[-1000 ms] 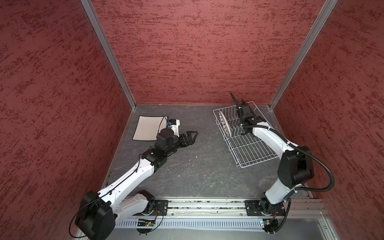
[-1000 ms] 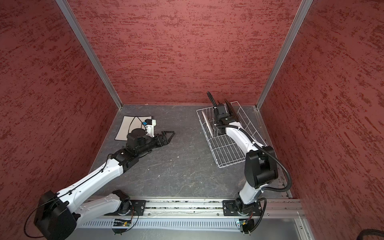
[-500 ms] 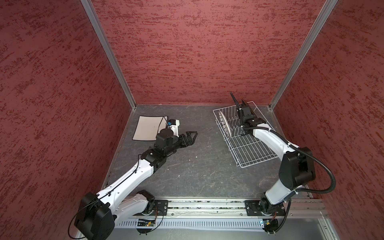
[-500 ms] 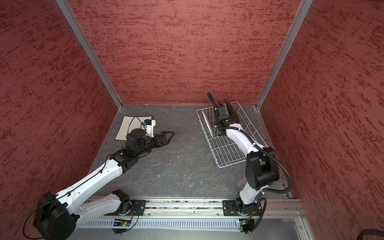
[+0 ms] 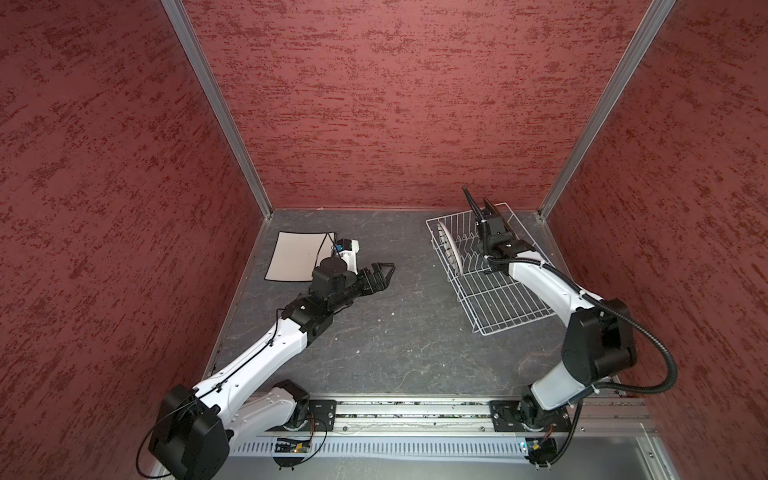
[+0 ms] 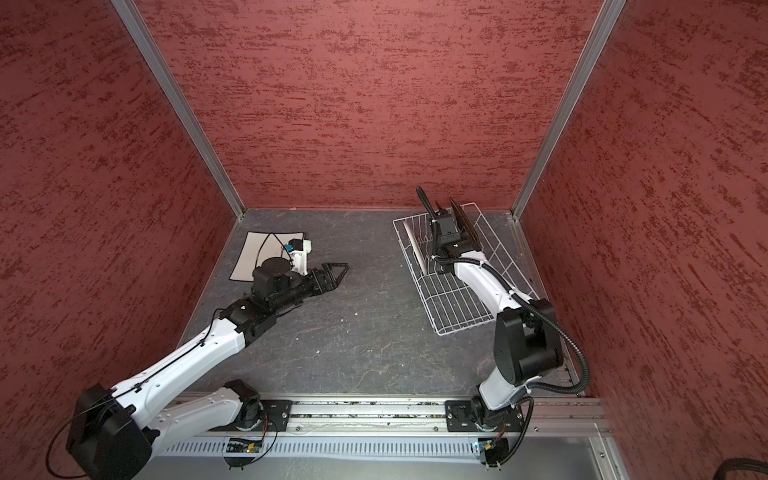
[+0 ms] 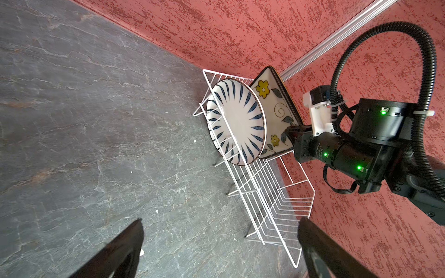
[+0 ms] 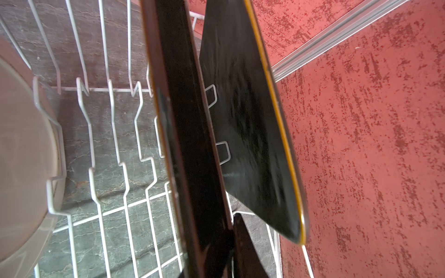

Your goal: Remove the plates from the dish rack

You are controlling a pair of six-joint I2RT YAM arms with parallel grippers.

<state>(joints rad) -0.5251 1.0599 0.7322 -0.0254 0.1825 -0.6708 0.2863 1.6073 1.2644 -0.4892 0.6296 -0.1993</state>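
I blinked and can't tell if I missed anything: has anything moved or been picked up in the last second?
Nothing visibly changed. The right fingers stay clamped on a square plate standing in the dish rack; the left fingers still hover open, empty. The round streaked plate and the cream plate on the table have not moved.

Streaked round plate, floral plate upright in white rack; cream plate flat aside.

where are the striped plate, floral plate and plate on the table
striped plate [image 7: 237, 121]: left wrist view, face centre
floral plate [image 7: 277, 113]: left wrist view, visible face
plate on the table [image 5: 293, 257]: a top view, middle
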